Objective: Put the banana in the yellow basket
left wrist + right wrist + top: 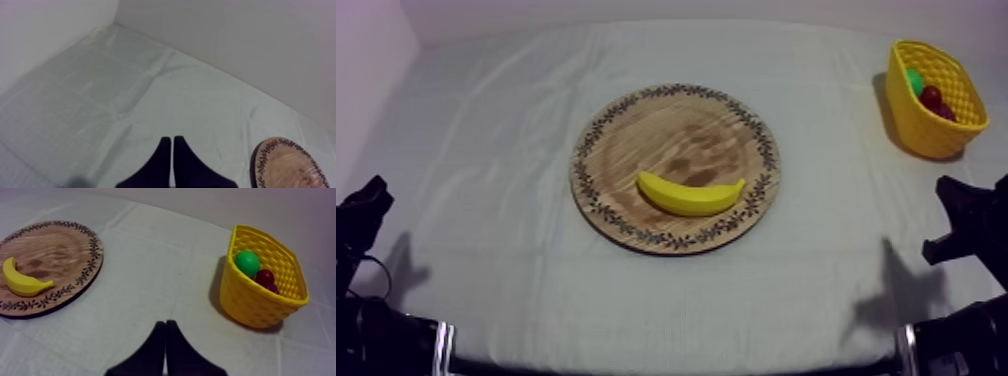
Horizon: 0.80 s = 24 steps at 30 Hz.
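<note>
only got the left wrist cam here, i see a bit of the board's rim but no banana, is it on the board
Observer: Yes, the banana lies on the wooden board, toward the board's near edge in the top view.
Operator: ok and where does it go
Observer: The yellow basket stands on the right arm's side of the table, toward the far edge, apart from the board.
Operator: anything in there
Observer: A green fruit and a small red fruit lie inside it.

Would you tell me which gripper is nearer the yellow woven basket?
Right. The right gripper sits on the same side as the yellow woven basket; the left gripper sits opposite, beyond the round wooden board.
</note>
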### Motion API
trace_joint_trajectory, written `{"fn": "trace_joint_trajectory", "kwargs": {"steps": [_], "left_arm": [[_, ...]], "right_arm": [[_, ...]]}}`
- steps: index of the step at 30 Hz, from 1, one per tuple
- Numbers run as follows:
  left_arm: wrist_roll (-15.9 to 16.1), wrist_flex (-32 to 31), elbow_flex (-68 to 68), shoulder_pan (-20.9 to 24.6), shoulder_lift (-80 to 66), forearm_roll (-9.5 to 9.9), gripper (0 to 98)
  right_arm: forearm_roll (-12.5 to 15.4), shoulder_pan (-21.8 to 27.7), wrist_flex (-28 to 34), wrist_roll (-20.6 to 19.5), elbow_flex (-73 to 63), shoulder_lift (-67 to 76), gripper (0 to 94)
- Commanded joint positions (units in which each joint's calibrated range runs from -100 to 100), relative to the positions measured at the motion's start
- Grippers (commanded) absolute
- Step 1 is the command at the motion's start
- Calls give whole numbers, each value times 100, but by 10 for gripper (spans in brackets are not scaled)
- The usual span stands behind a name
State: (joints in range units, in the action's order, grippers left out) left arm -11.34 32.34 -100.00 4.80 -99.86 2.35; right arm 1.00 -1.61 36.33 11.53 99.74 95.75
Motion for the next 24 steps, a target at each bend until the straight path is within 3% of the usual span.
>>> {"fn": "trace_joint_trajectory", "kwargs": {"steps": [1,12,20,24], "left_arm": [[-1,0,0,1,4,2,1],[-1,0,0,1,4,2,1],[-1,0,0,1,4,2,1],[-1,0,0,1,4,2,1]], "right_arm": [[0,-6,-4,1,3,1,3],[-54,-195,78,54,3,-2,5],[-752,-412,-38,-549,-604,-558,4],[-839,-427,226,-683,-1606,-1235,4]]}}
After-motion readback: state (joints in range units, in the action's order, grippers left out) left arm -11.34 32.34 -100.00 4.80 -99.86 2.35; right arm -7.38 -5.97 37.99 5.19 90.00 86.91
